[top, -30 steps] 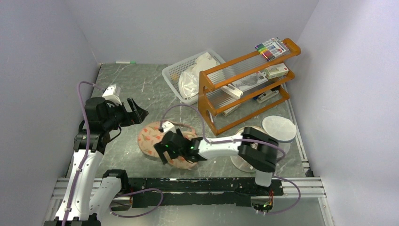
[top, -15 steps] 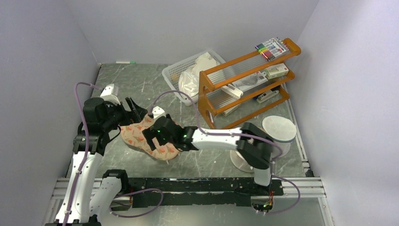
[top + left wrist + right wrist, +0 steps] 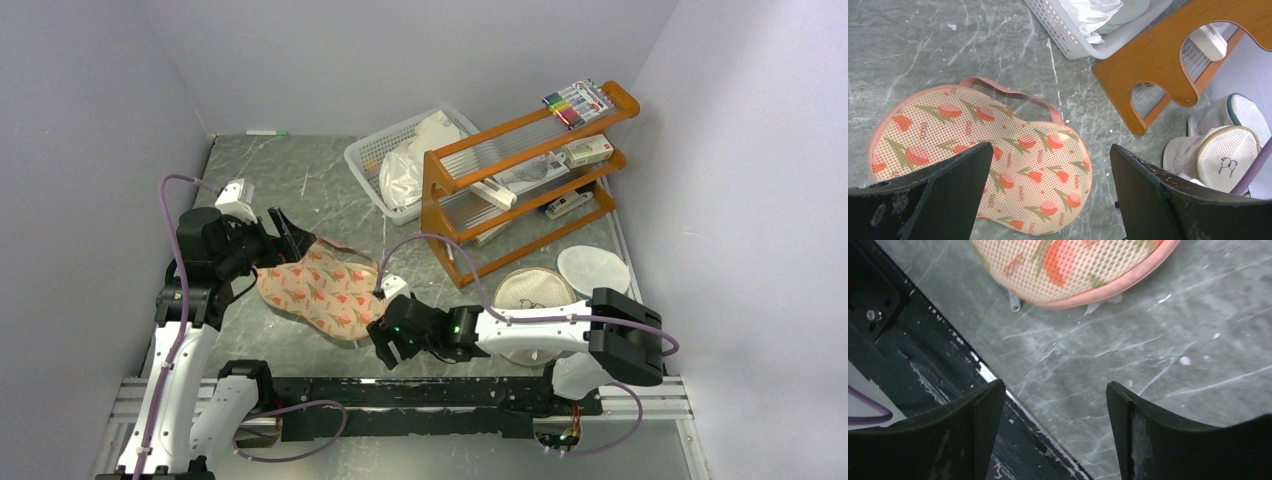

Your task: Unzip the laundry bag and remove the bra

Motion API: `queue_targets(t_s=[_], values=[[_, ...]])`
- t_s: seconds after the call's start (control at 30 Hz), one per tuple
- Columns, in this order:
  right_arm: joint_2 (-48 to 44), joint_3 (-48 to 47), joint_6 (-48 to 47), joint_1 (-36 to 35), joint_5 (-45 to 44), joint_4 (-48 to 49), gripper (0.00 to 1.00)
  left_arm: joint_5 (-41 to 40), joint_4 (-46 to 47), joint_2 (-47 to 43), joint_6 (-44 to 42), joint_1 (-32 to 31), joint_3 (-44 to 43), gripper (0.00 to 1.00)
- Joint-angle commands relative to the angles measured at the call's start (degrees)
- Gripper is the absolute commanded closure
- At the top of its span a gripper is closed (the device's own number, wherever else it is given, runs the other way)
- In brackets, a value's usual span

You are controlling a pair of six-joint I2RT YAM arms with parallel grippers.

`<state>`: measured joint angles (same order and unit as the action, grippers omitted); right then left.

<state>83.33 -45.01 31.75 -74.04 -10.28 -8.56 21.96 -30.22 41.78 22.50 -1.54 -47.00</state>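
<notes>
The laundry bag (image 3: pixel 325 290) lies flat on the table, peach with red flowers and a pink rim. It fills the lower left of the left wrist view (image 3: pixel 983 160); a strip of pink rim (image 3: pixel 1008 92) stands away from its far edge. My left gripper (image 3: pixel 291 236) hovers open over the bag's left end (image 3: pixel 1050 147). My right gripper (image 3: pixel 385 346) is open and empty just beyond the bag's near right end, low over the table's front edge (image 3: pixel 1054 385). The bag's rim (image 3: pixel 1088 292) and a small metal zip pull (image 3: pixel 1014 302) show ahead of it. The bra is hidden.
A white mesh drum (image 3: pixel 530 293) and a round white disc (image 3: pixel 592 270) sit at right. An orange rack (image 3: pixel 520 165) and a white basket (image 3: pixel 392 158) with plastic bags stand at the back. The black rail (image 3: pixel 440 395) runs along the near edge.
</notes>
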Motion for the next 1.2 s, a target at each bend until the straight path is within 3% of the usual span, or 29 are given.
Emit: queue_targets(t_s=[0.0, 0.1, 0.3, 0.4, 0.6, 0.77, 1.0, 1.17], values=[[1.6, 1.5, 4.8, -1.5, -2.1, 5.5, 0.31, 1.8, 1.5, -0.6, -0.7, 0.0, 0.6, 0.00], [6.0, 0.4, 5.5, -1.6, -6.6, 5.5, 0.35, 1.9, 1.6, -0.7, -0.7, 0.0, 0.7, 0.00], [12.9, -5.3, 5.5, -1.3, -17.2, 4.7, 0.59, 2.5, 1.7, -1.2, -0.7, 0.0, 0.9, 0.00], [15.0, -7.7, 4.8, -0.3, -20.9, 6.2, 0.62, 2.9, 1.9, -1.6, -0.7, 0.0, 0.9, 0.00], [17.0, -10.0, 1.0, 6.5, -19.9, 12.4, 0.63, 4.5, 2.3, -1.0, -1.0, 0.0, 1.0, 0.00], [17.1, -10.8, -3.7, 14.4, -10.8, 16.2, 0.63, 7.0, 2.8, 0.6, -1.6, 0.0, 1.1, 0.00], [6.9, -4.9, -9.8, 14.2, -4.4, 17.5, 0.61, 11.8, 4.4, 1.2, -1.8, 0.0, 1.5, 0.01], [4.1, -1.8, -8.1, 12.1, 1.4, 15.1, 0.46, 12.1, 4.3, 2.1, -4.1, 0.3, 1.1, 0.01]])
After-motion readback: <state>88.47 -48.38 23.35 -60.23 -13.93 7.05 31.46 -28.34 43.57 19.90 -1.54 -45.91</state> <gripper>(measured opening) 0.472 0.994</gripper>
